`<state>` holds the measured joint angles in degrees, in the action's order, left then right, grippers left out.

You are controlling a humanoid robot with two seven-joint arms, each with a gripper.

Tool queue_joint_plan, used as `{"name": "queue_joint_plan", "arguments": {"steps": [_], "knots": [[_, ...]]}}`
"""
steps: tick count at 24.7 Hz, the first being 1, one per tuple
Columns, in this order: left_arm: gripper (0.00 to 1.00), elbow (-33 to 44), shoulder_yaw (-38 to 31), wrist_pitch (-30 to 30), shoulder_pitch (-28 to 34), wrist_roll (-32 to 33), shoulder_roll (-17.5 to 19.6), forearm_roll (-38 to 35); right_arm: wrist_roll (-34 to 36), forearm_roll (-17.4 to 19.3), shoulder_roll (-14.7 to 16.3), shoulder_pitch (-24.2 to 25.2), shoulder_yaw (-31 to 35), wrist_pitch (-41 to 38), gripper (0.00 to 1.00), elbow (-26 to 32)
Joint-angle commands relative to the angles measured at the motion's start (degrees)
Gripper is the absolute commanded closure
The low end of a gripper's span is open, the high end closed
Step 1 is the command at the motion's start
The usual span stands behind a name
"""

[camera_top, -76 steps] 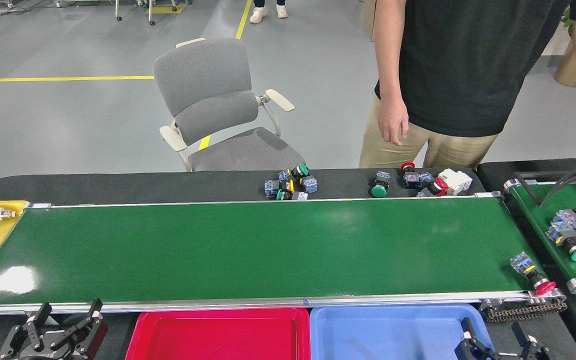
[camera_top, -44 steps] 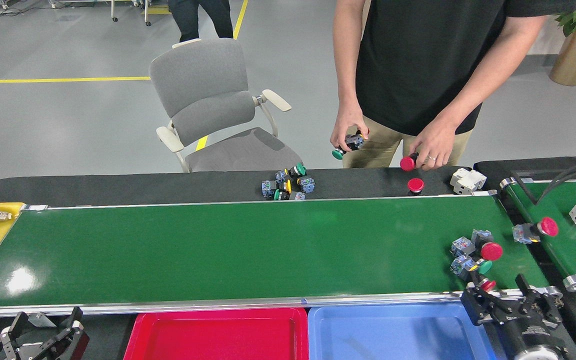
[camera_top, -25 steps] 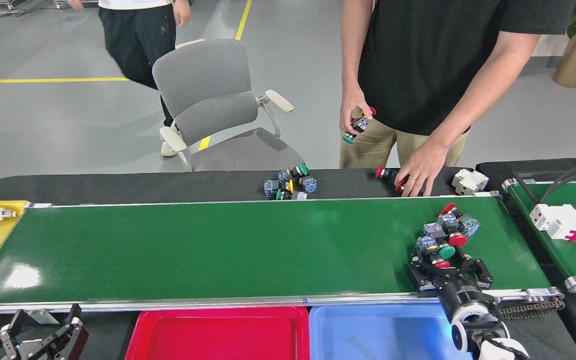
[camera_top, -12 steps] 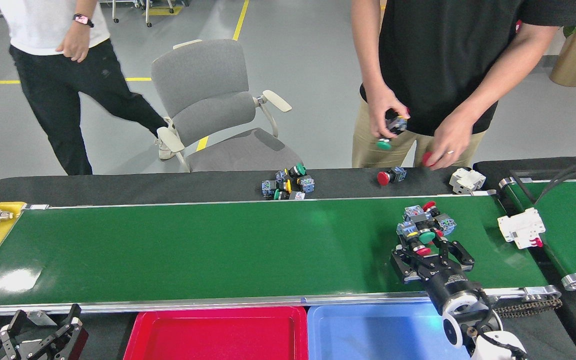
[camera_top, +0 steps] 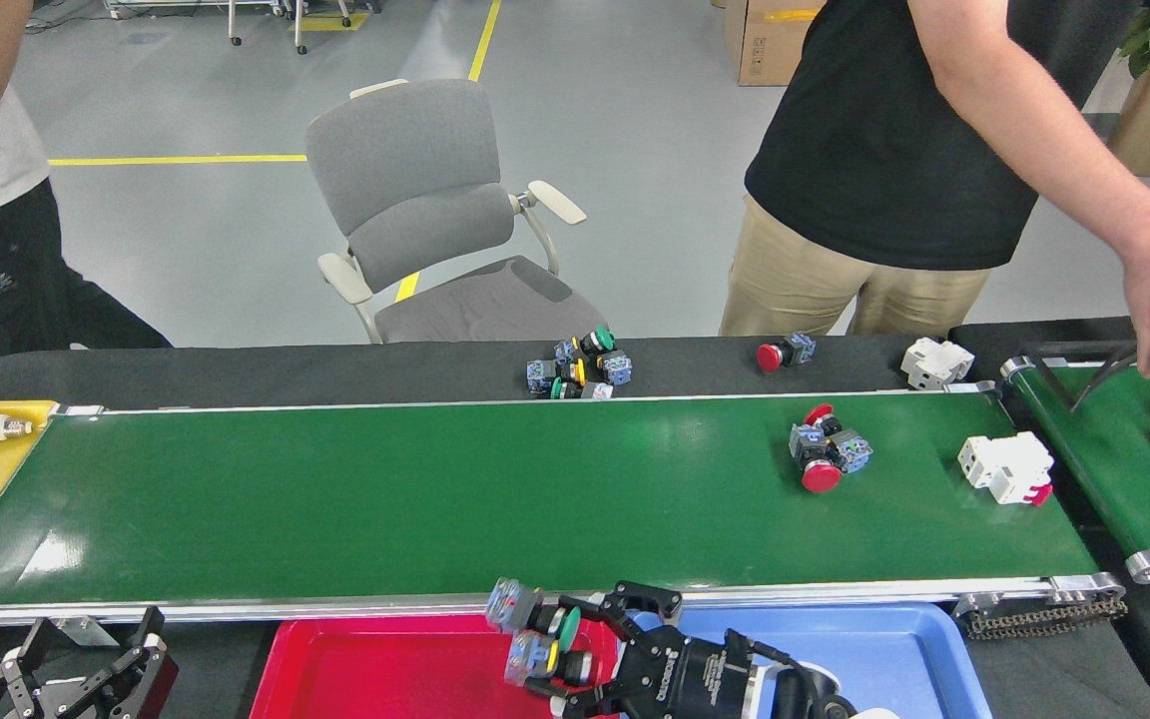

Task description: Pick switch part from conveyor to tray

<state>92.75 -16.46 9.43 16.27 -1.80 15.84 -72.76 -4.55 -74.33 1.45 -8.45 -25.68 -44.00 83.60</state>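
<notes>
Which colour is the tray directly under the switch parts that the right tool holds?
Red: the tray beneath the held switch parts is red, seen in the head view.

Green conveyor (camera_top: 435,489) – red-capped switch parts (camera_top: 823,454), white breaker (camera_top: 1006,467) on top

The right arm comes in from the bottom edge at about 5 o'clock and lies low, reaching sideways toward 9 o'clock. Its black right gripper (camera_top: 563,649) points left. The fingers (camera_top: 647,601) are closed around two small switch parts (camera_top: 538,639), one above the other, with round caps.

The left gripper (camera_top: 86,664) sits at the bottom corner, near 7 o'clock. Its fingers (camera_top: 149,630) point up and are spread apart, holding nothing.
</notes>
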Motion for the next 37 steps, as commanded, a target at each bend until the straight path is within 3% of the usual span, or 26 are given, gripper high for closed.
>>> {"name": "queue_joint_plan", "arguments": {"steps": [1,2,6,9,14,17,21,23,25,29,33,37], "knots": [[0.0,1.12,-0.68,0.06,0.25,-0.48,0.24,-0.1,-0.11,0.41,-0.83,0.45,3.18,-1.0,0.0,1.57],[0.0,1.39,-0.94,0.06,0.34,-0.57,0.24,-0.01,-0.11,0.41,-1.01,2.82,7.13,-1.0,0.0,3.5],[0.0,1.3,-0.5,0.24,0.6,-0.48,0.25,-0.1,0.68,0.5,-4.08,15.74,24.96,17.8,0.01,14.13],[0.0,1.47,-0.59,0.15,1.39,-0.48,0.33,-0.01,4.28,0.5,-6.19,23.3,35.0,26.86,0.01,16.86],[0.0,1.47,-0.68,0.15,1.39,-0.48,0.33,-0.01,4.72,-0.38,-5.76,25.41,37.9,36.18,0.01,16.42],[0.0,1.21,-0.5,0.15,0.6,-0.48,0.51,-0.01,3.76,-1.26,-5.14,22.95,37.02,36.53,0.01,16.42],[0.0,1.03,-0.41,0.15,0.34,-0.48,0.6,-0.01,0.77,-7.06,-4.17,13.81,26.73,36.97,0.01,11.94],[0.0,1.03,-0.41,0.15,0.16,-0.48,0.6,-0.1,0.24,-8.99,-5.4,8.02,20.77,39.6,0.01,7.2],[0.0,0.95,-0.41,0.15,0.16,-0.48,0.6,-0.1,0.15,-10.4,-6.46,1.95,13.91,47.25,0.01,0.35],[0.0,0.86,-0.41,0.15,0.08,-0.48,0.6,-0.1,0.24,-9.61,-7.25,-7.99,5.02,55.16,0.01,-12.05],[0.0,0.42,-0.41,0.15,-0.8,-0.48,0.68,-0.1,0.33,-9.78,-10.59,-11.76,3.36,55.87,0.01,-18.38],[0.0,-0.63,-0.06,0.15,-2.03,-0.48,0.77,-0.1,0.33,-9.52,-10.68,-14.4,3.35,56.04,0.01,-21.54]]}}
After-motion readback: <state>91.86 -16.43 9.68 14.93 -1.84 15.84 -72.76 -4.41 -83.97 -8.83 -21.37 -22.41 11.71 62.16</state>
